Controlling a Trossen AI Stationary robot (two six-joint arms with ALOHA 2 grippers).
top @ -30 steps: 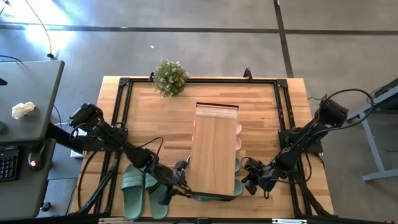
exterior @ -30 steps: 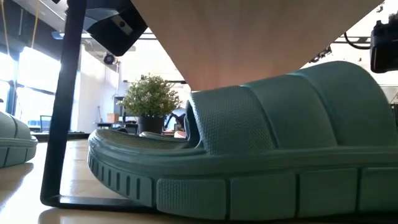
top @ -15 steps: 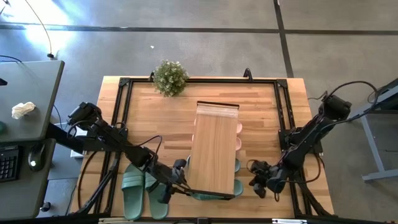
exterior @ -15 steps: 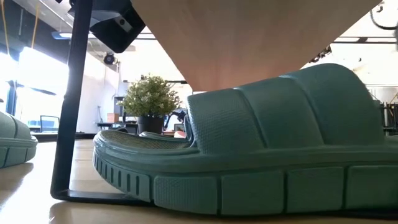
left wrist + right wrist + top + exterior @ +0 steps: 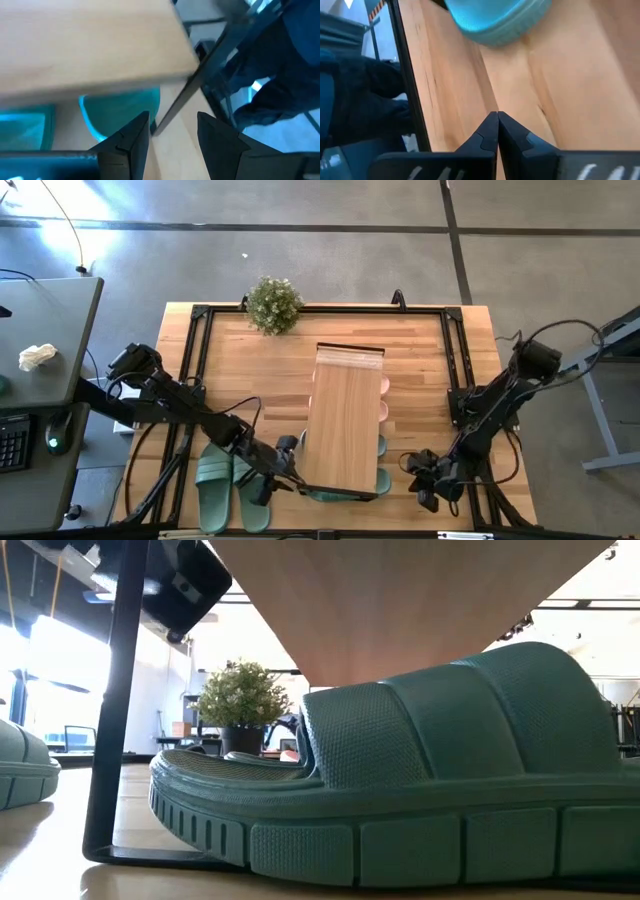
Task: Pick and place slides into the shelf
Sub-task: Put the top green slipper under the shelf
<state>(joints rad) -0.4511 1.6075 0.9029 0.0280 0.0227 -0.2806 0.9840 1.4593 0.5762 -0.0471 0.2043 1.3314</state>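
The shelf (image 5: 345, 420) stands mid-table, its plank top (image 5: 400, 600) running near to far. A green slide (image 5: 420, 790) lies on its sole under the near end, and its heel (image 5: 382, 478) sticks out on the right. Pink slides (image 5: 384, 398) peek out farther back. Another green pair (image 5: 230, 480) lies on the table to the left. My left gripper (image 5: 283, 470) is open at the shelf's near left leg (image 5: 115, 710). My right gripper (image 5: 425, 485) is shut and empty, right of the shelf near the table's near edge. My left gripper (image 5: 173, 122) slants down at the shelf's near left corner. The foot of the dark leg (image 5: 160, 125) shows right beside one fingertip (image 5: 142, 125). I cannot tell whether the two touch. Bare table shows between the fingers.
A potted plant (image 5: 273, 303) stands at the table's far edge. A black frame (image 5: 190, 380) runs around the tabletop. Bare wood (image 5: 540, 90) lies in front of my right gripper, with the green slide's rounded end (image 5: 490, 20) beyond it.
My right gripper has drawn away from the shelf toward the table's right and near edges, rolling a little and staying shut, and has left the low view. In that view the shelf's near left leg has shifted slightly toward the green slide.
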